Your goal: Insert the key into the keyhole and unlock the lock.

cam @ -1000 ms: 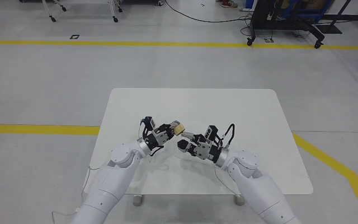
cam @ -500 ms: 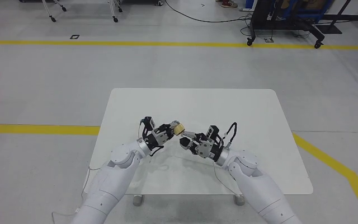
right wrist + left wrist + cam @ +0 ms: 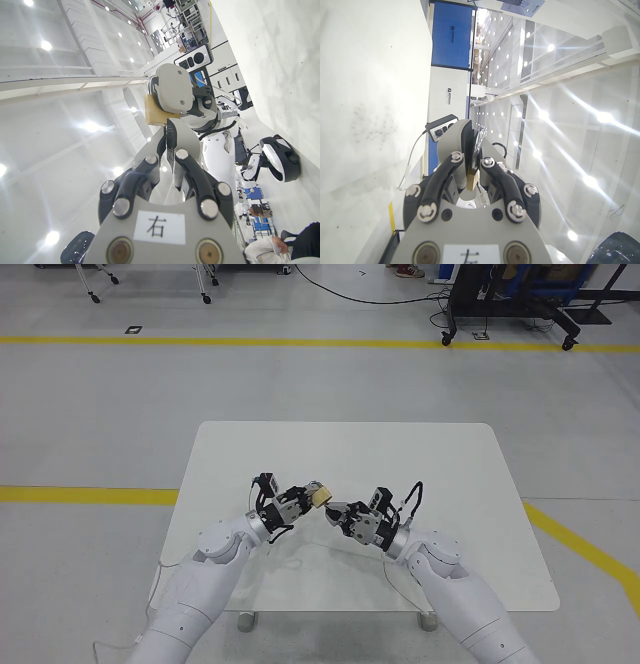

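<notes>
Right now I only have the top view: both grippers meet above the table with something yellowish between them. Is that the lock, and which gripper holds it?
Observer: Yes. In the left wrist view the left gripper is shut on the brass padlock, clamped between both fingers.
Operator: And the right gripper?
Observer: The right wrist view shows the right gripper with fingers pressed together, tips at the padlock's end opposite the shackle.
Operator: Is the key in?
Observer: Cannot tell; those fingertips cover the spot, and the key is hidden between them.
</notes>
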Controlling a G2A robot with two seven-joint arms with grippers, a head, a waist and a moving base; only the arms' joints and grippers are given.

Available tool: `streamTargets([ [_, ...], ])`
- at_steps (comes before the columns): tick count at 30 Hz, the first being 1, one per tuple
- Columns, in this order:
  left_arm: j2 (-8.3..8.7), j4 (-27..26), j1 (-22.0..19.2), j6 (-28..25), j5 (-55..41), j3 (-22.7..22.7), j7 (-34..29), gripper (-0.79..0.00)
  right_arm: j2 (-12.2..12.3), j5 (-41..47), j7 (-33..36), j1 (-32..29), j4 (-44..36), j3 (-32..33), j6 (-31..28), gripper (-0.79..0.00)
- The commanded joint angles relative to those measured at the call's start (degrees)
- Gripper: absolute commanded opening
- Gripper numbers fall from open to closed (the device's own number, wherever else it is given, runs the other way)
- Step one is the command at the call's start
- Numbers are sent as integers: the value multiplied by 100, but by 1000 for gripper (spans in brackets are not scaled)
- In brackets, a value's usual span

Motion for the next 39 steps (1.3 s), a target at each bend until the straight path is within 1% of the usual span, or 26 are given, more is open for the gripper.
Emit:
streamTargets([
  [1, 2, -13, -12, -38, 90, 19, -19, -785, -5, 58, 19, 0, 8, -9, 28, -785],
  [5, 7, -71, -8, -198, 337, 63, -7, -785, -31, 671, 338, 13, 146, 18, 231, -785],
  [8, 16, -134, 11, -382, 582, 71, 115, -785, -59, 1383, 763, 73, 392, 59, 571, -785],
  [10, 28, -223, 39, -600, 945, 78, 323, -785, -74, 1744, 1062, 160, 610, 56, 880, -785],
  [12, 39, -371, 120, -843, 1361, 116, 564, -785, -85, 1897, 1176, 244, 789, 49, 1014, -785],
  [16, 52, -591, 265, -1135, 1896, 135, 993, -785, -122, 2298, 1432, 345, 1033, 9, 1264, -785],
  [19, 55, -673, 337, -1184, 1957, 120, 1118, -785, -139, 2381, 1516, 416, 1164, -24, 1312, -785],
  [24, 65, -719, 378, -1183, 1900, 76, 1101, -785, -164, 2486, 1598, 476, 1282, -72, 1360, -785],
  [26, 63, -719, 385, -1158, 1782, 72, 1046, -785, -149, 2111, 1467, 544, 1268, -96, 1184, -785],
  [27, 60, -712, 384, -1139, 1680, 66, 1003, -785, -139, 1893, 1408, 553, 1206, -118, 1094, -736],
  [28, 56, -698, 385, -1121, 1531, 56, 945, -785, -128, 1734, 1420, 554, 1119, -136, 1067, -474],
  [30, 51, -646, 370, -1067, 1183, 11, 794, -785, -92, 1407, 1347, 529, 986, -103, 958, -28],
  [31, 49, -610, 357, -1038, 1001, -17, 711, -785, -75, 1292, 1289, 496, 902, -75, 912, 0],
  [34, 45, -503, 323, -988, 584, -87, 514, -785, -13, 901, 1049, 385, 635, 67, 736, 0],
  [37, 43, -438, 292, -985, 497, -107, 443, -785, 65, 458, 920, 209, 212, 243, 567, 0],
  [39, 42, -418, 280, -953, 515, -93, 425, -785, 135, -9, 684, 44, -131, 433, 385, 0],
])
